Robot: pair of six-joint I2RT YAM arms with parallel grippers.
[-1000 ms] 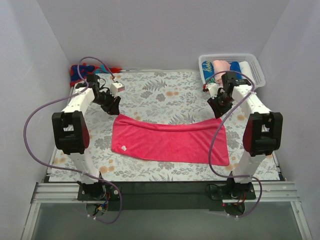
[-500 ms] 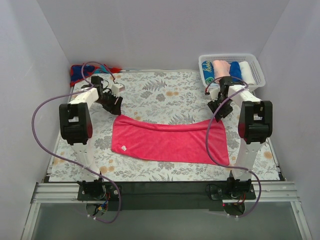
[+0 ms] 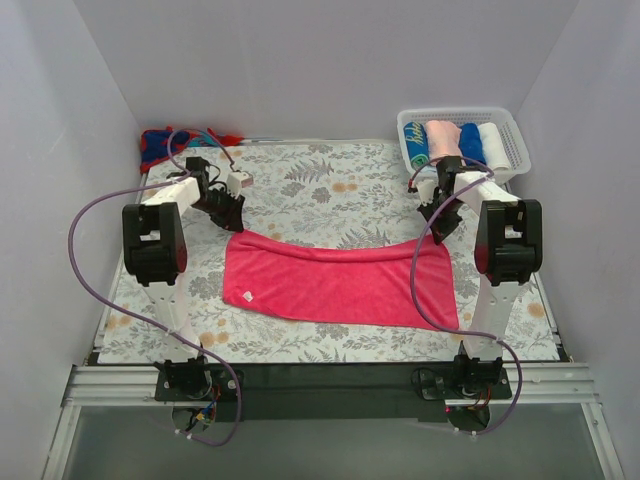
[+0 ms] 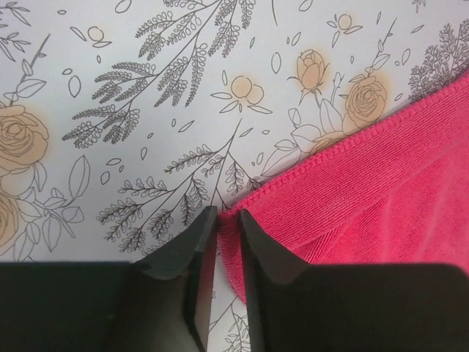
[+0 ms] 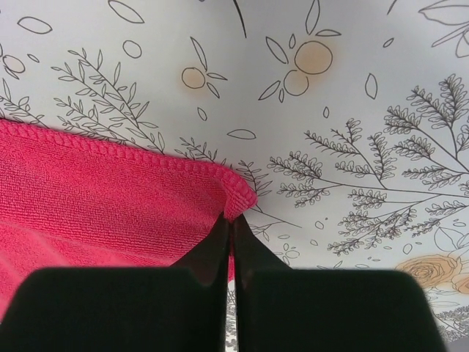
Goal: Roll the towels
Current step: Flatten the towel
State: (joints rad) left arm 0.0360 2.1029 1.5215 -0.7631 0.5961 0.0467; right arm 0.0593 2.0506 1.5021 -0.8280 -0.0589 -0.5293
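A hot-pink towel (image 3: pixel 340 280) lies flat across the middle of the floral table cloth (image 3: pixel 330 180). My left gripper (image 3: pixel 228 213) is down at its far left corner. In the left wrist view the jaws of the left gripper (image 4: pixel 227 213) stand narrow, pinching the edge of the towel (image 4: pixel 381 176). My right gripper (image 3: pixel 440 225) is at the far right corner. There the right gripper (image 5: pixel 231 218) is shut on the hemmed tip of the towel (image 5: pixel 95 191). A red towel with blue marks (image 3: pixel 165 143) lies crumpled at the back left.
A white slotted basket (image 3: pixel 518 160) stands at the back right with several rolled cloths in it, among them a teal one (image 3: pixel 415 143) and a pale pink one (image 3: pixel 441 135). White walls close in on three sides. Purple cables loop beside both arms.
Both arms have reached down onto the pink towel's far corners, and both sets of jaws have closed on them. The towel itself has not shifted.
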